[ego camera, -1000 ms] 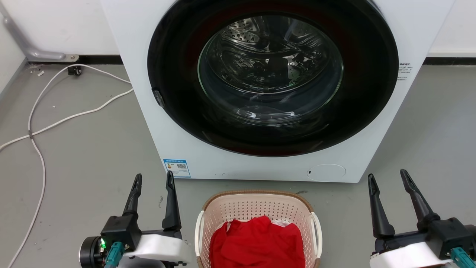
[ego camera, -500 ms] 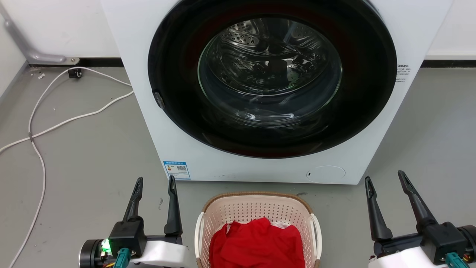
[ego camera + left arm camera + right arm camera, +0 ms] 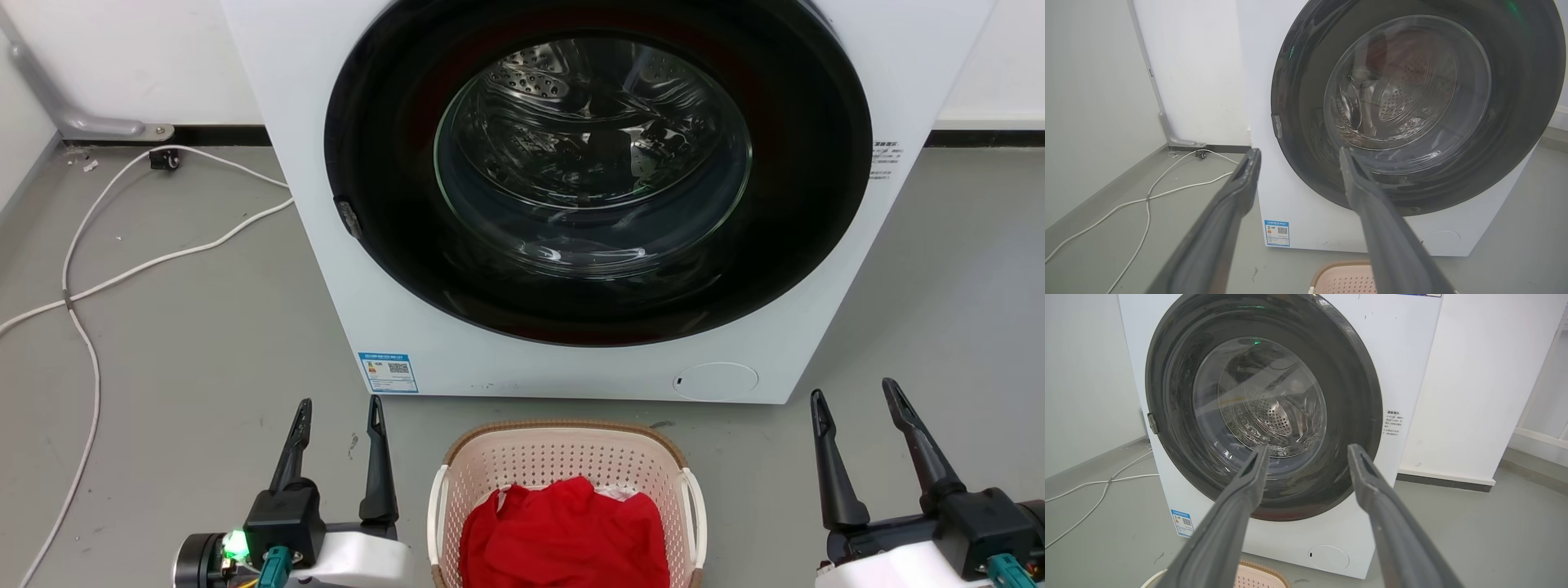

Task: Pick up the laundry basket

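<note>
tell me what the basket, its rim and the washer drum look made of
Basket: looks like matte pale moulded plastic, going by the even rows of holes. Rim: brown woven look, probably plastic too. Drum: shiny perforated metal, likely steel.

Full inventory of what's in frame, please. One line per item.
washer: 1, white with a dark round door, at the back by the wall
label: 1, blue and white, washer front, lower left
round flap: 1, white, washer front, lower right
basket: 1, pink-cream with a brown rim and white handles, on the floor before the washer
cloth: 1, red, inside the basket
cables: 2 it seems, white, on the floor left of the washer
pipe: 1, grey, at the wall foot, far left
floor: grey
left pincer: 1, dark, open, empty, left of the basket
right pincer: 1, dark, open, empty, right of the basket
</note>
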You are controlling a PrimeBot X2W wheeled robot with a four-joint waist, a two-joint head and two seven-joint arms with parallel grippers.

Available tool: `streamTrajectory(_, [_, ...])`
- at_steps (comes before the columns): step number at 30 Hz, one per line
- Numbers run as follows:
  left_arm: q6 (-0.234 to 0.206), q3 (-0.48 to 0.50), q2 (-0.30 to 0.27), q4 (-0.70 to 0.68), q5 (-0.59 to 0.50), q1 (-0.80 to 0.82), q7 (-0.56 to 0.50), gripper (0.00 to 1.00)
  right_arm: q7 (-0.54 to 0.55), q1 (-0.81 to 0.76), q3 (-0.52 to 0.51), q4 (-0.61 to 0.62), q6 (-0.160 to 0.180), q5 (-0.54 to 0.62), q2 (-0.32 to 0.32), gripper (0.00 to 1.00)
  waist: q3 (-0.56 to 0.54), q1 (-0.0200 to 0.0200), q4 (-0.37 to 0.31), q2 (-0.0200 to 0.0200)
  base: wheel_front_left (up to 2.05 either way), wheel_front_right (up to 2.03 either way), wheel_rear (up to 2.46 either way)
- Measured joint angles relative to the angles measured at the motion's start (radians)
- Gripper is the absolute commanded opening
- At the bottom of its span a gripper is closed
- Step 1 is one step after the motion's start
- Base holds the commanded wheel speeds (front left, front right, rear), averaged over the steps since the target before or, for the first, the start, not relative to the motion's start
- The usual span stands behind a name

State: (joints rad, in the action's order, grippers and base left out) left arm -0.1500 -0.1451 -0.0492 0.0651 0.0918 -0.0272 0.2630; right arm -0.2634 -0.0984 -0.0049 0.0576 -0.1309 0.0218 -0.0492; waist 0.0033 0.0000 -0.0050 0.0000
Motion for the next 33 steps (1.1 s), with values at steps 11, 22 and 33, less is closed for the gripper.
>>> streamTrajectory(11, [-0.001, 0.004, 0.000, 0.003, -0.001, -0.005, 0.000, 1.00, 0.000, -0.001, -0.002, -0.010, 0.000, -0.012, 0.000, 1.00, 0.001, 0.0000, 0.000, 0.0000, 0.00, 0.00, 0.00])
streamTrajectory(22, [-0.002, 0.004, 0.000, 0.003, -0.001, -0.005, 0.000, 1.00, 0.000, -0.001, -0.002, -0.012, 0.000, -0.012, 0.000, 1.00, 0.002, 0.0000, 0.000, 0.0000, 0.00, 0.00, 0.00])
streamTrajectory(33, [0.013, 0.014, 0.000, 0.025, -0.002, 0.020, 0.000, 1.00, 0.000, 0.015, -0.002, -0.014, 0.000, -0.012, 0.000, 1.00, 0.030, 0.0000, -0.001, 0.0000, 0.00, 0.00, 0.00])
